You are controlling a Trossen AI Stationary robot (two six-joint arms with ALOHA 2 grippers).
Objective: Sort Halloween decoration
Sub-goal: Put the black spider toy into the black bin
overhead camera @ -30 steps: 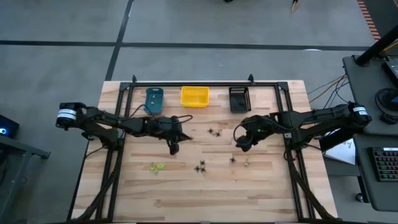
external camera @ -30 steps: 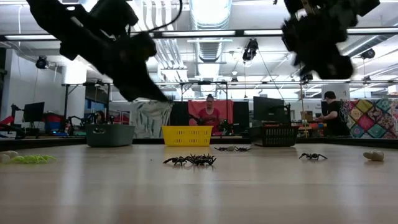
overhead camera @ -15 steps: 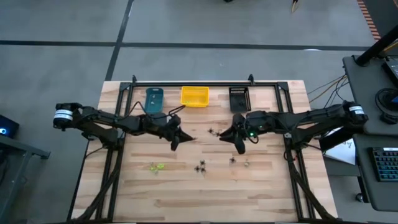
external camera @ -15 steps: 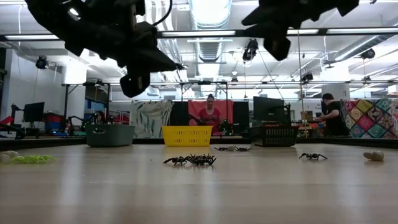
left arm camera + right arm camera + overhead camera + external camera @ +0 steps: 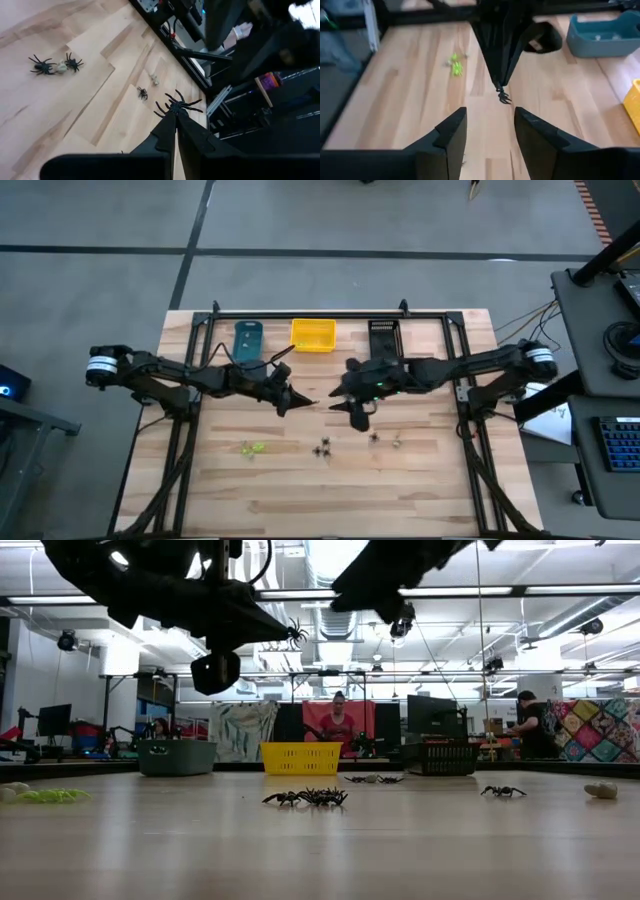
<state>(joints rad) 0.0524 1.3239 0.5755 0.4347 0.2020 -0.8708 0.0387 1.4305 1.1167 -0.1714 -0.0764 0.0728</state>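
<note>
High view: left tool (image 5: 300, 402) sits mid-frame over the bench (image 5: 440, 490), pinched shut on a black spider (image 5: 176, 106) held by its body at the fingertips, legs sticking out past them; the low view shows it dangling up in the air at upper centre. Right tool (image 5: 338, 402) faces it from the right, just beside, fingers partly open and empty; in the right wrist view the gap lines up with the hanging spider (image 5: 503, 95), so this looks like a handover being set up, probably because the black bin (image 5: 385, 339) lies on the right arm's side. Teal bin (image 5: 248, 340) and yellow bin (image 5: 313, 334) sit along the upper edge of the bench, left of the black one. Other decorations lie loose on the bench: a green one (image 5: 252, 448) lower left, a black cluster (image 5: 322, 450) lower centre, a small black one (image 5: 374, 437) and a pale one (image 5: 396, 443) just right of it. Sorting barely started, judging by how many remain. People are visible far back in the low view.
</note>
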